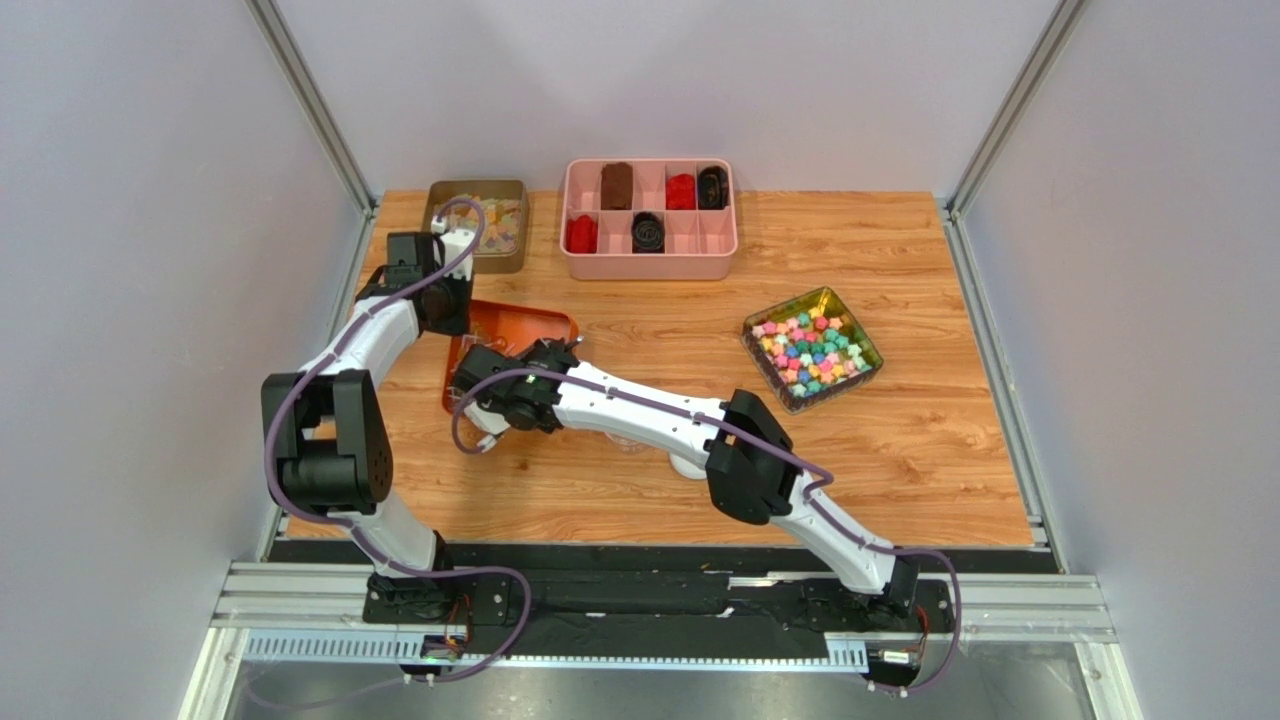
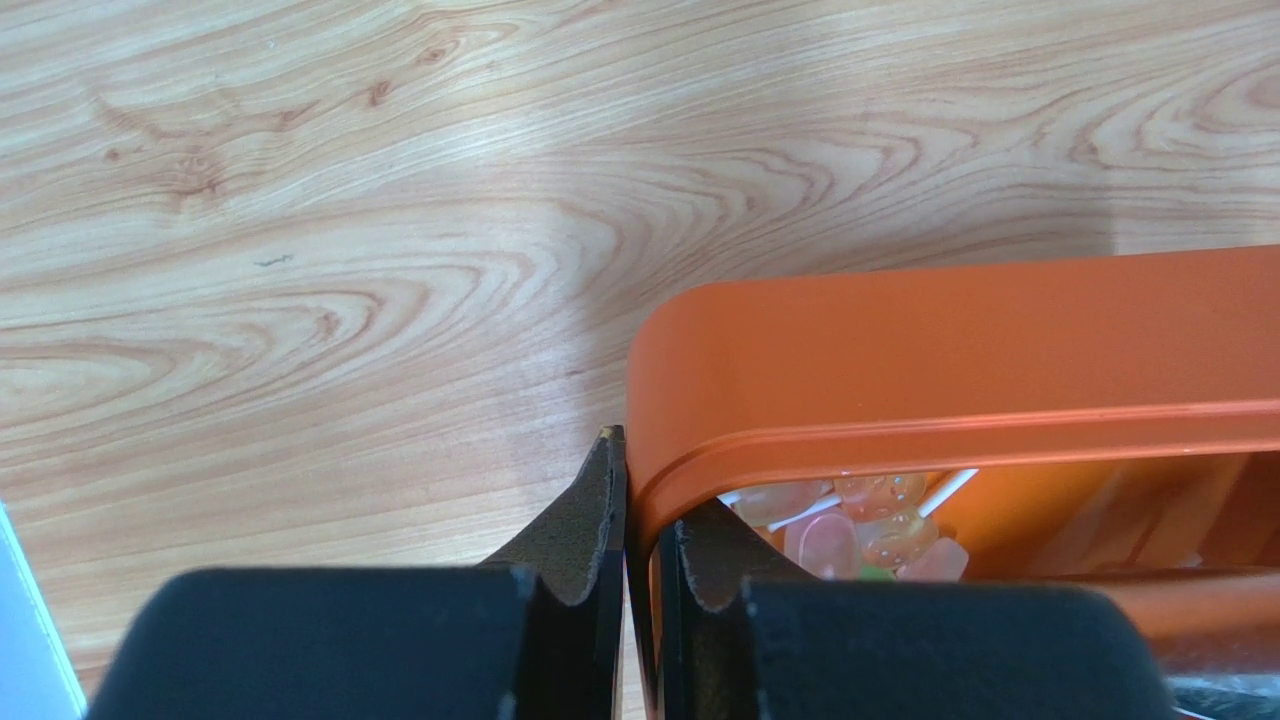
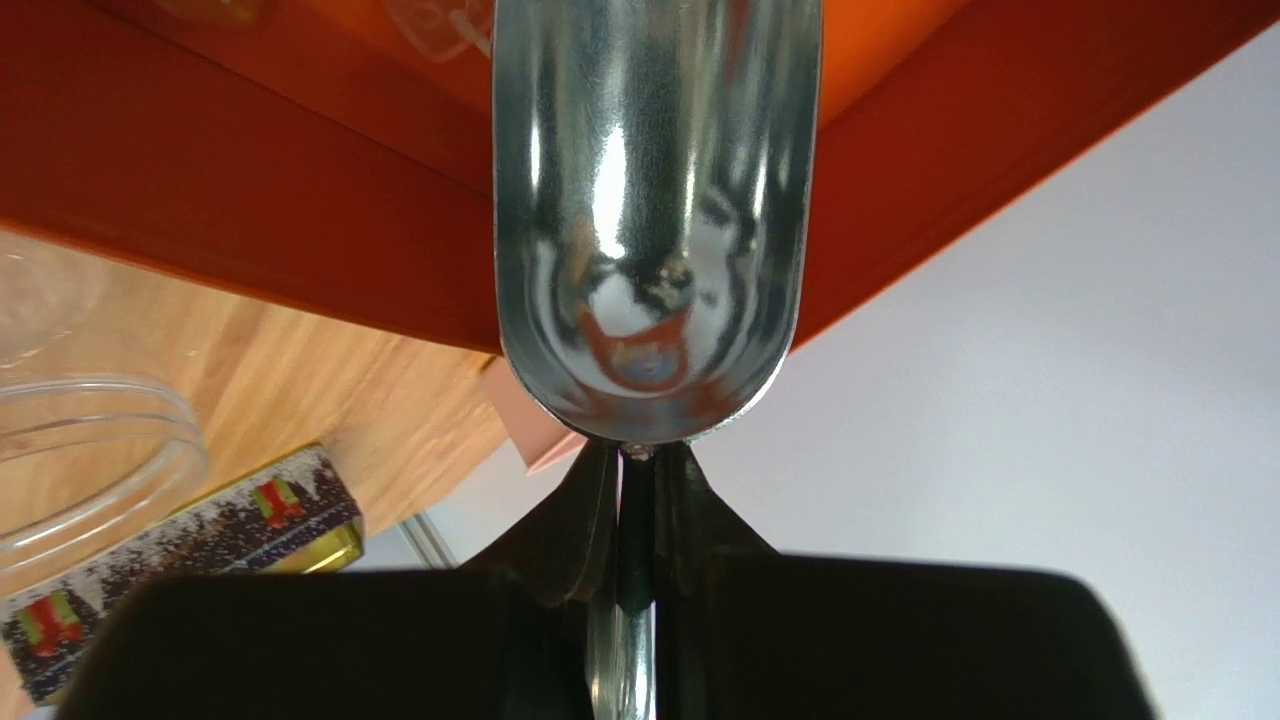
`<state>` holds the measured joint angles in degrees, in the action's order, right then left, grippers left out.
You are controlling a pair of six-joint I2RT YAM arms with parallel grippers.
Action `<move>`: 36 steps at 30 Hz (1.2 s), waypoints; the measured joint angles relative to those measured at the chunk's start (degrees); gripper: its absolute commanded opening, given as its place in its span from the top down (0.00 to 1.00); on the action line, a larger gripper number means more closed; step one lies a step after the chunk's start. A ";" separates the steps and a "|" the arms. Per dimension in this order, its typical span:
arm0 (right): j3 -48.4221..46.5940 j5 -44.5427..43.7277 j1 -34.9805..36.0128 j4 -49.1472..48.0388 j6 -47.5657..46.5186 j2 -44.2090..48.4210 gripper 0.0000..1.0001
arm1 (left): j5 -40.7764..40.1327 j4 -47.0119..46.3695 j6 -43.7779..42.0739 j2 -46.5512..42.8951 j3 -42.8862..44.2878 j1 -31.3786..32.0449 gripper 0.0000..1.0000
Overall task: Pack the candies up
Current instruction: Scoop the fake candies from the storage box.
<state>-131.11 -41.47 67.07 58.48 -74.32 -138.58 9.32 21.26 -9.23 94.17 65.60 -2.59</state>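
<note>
My left gripper (image 1: 451, 308) is shut on the corner rim of the orange tray (image 1: 526, 318); in the left wrist view (image 2: 643, 503) one finger is outside the rim (image 2: 902, 375) and one inside. Pale pink-orange gummy-like pieces (image 2: 842, 525) lie in the tray. My right gripper (image 1: 504, 378) is shut on the handle of a metal scoop (image 3: 654, 210), which looks empty and points at the tray wall (image 3: 271, 195). Small mixed sweets (image 1: 504, 225), which may be the candies, sit in an olive tin (image 1: 458, 198) at the back left, too small to make out.
A pink divided box (image 1: 649, 263) with red and dark pieces stands at the back centre. A decorated tin (image 1: 864, 375) of chunky bright candies is at the right. A clear round jar (image 3: 75, 450) and the decorated tin (image 3: 181, 548) show beside the scoop.
</note>
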 measured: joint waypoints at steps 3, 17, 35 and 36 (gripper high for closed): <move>-0.09 1.97 0.15 1.20 1.81 0.00 1.00 | 0.00 -0.09 -0.11 -0.02 -0.17 0.04 1.00; -5.07 6.32 0.72 -0.22 8.04 -5.60 1.00 | -0.24 -1.20 -0.02 0.00 -0.57 -0.04 1.00; -5.20 5.79 3.28 -9.01 20.39 -9.01 1.00 | -1.16 -1.40 0.00 0.00 -0.57 -0.24 1.00; -5.07 5.86 3.30 -9.29 20.98 -9.01 1.00 | -1.25 -1.40 -0.02 0.00 -0.57 -0.26 1.00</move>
<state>-136.18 -35.62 70.37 49.19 -53.34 -147.59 8.08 19.86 -9.26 94.17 65.04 -2.85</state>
